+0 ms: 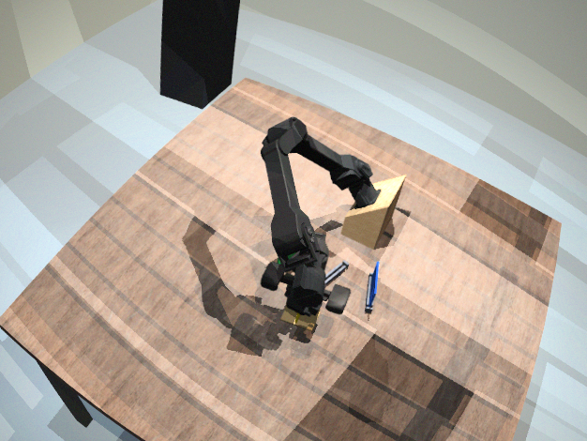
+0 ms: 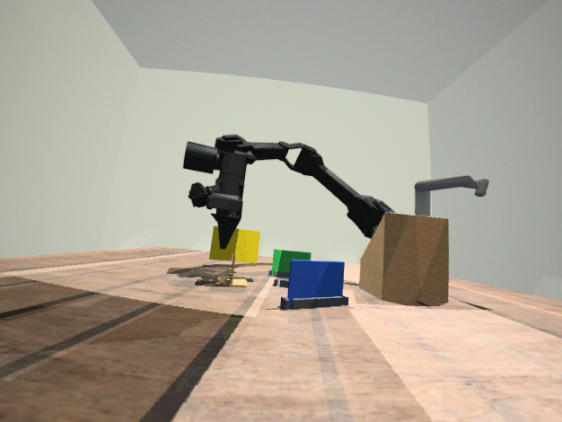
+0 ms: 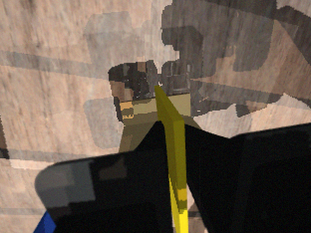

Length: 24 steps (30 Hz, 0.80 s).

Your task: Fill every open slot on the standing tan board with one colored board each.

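Note:
My gripper [image 2: 224, 245] [image 3: 163, 125] points straight down and is shut on the top edge of a yellow board [image 2: 244, 245] [image 3: 173, 130], which hangs upright. Right below it stands the thin tan board [image 2: 232, 268] on its flat base [image 1: 287, 314] [image 3: 140, 113]; it shows edge-on in the exterior view. The yellow board's lower edge is below the tan board's top, crosswise to it. I cannot tell whether notch and slot have met. A blue board [image 1: 374, 281] [image 2: 315, 279] and a green board [image 2: 291, 259] stand upright in dark holders to the right.
A large tan wedge block [image 1: 371, 219] [image 2: 408, 260] carries the arm's base behind the holders. A dark holder [image 1: 337, 272] lies between the arm and the blue board. A black pillar [image 1: 199, 45] stands off the table's far edge. A grey bracket [image 2: 447, 183] rises behind the block.

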Tool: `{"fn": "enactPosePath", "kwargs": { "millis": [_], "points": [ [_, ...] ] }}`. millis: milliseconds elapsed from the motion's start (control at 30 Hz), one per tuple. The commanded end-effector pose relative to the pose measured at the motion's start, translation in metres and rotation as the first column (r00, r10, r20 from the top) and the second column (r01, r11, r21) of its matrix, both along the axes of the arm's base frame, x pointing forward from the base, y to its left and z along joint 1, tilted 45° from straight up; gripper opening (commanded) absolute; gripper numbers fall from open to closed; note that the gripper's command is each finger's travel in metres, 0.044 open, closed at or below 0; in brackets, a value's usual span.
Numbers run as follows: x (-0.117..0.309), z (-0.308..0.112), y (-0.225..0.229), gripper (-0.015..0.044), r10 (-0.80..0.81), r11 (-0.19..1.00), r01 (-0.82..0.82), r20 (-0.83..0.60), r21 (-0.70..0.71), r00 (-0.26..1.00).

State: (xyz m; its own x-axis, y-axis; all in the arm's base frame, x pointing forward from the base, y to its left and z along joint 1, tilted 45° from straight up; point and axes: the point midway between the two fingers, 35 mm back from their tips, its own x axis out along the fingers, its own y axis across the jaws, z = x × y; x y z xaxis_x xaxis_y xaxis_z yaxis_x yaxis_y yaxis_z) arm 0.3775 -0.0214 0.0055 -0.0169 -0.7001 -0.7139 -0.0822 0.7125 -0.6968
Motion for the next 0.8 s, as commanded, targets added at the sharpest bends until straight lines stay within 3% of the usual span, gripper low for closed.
{"fn": "enactPosePath", "kwargs": {
  "millis": [0,767],
  "points": [
    [-0.0011,-0.0022,-0.0018,0.0,-0.006,1.0,0.006,-0.003,-0.003,1.0],
    [-0.0007,-0.0087,-0.0103,0.0,-0.006,1.0,0.006,-0.003,-0.003,1.0]
  ]
}}
